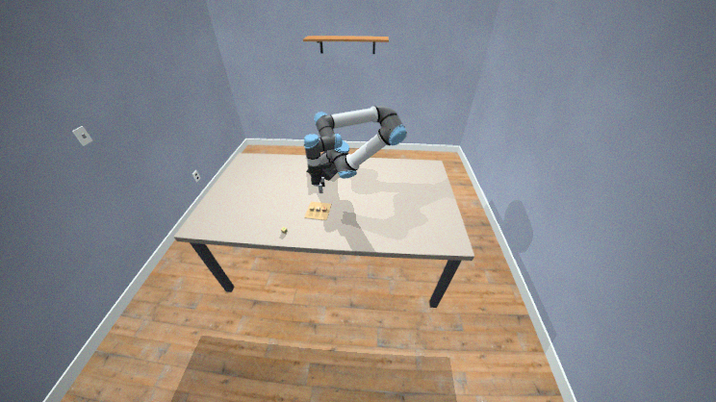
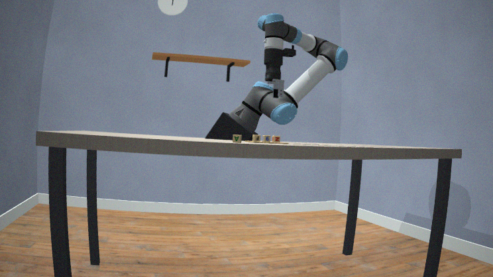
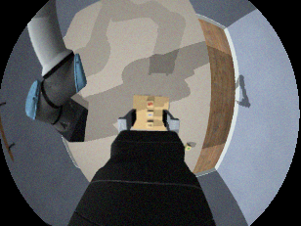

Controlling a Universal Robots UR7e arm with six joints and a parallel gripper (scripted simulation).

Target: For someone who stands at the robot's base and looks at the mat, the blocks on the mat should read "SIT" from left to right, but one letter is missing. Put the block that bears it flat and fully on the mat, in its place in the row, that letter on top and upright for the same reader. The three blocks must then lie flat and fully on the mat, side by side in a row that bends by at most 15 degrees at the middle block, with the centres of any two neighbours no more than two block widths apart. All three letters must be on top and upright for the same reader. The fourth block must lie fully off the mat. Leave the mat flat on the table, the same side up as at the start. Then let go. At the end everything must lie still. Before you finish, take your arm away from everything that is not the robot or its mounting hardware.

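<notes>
A small tan mat (image 1: 317, 204) (image 3: 162, 101) lies on the table, a little in front of the robot's base. Three wooden letter blocks stand on it side by side in a row: the left one (image 1: 311, 211) (image 2: 256, 138), the middle one (image 1: 318, 211) (image 2: 266, 138) and the right one (image 1: 324, 210) (image 2: 276, 138). Their top letters are too small to read. A fourth block (image 1: 284, 230) (image 2: 236, 138) (image 3: 189, 147), with a green letter on its side, lies off the mat near the table's front edge. My gripper (image 1: 320, 184) (image 2: 277, 95) (image 3: 149, 114) is open and empty. It hangs well above the table, over the mat, pointing down.
The grey table (image 1: 401, 217) (image 2: 145, 144) bears only the mat and the blocks. The robot's base (image 2: 227, 128) and folded arm (image 1: 364, 151) stand behind the mat. A wall shelf (image 1: 345, 38) hangs far behind.
</notes>
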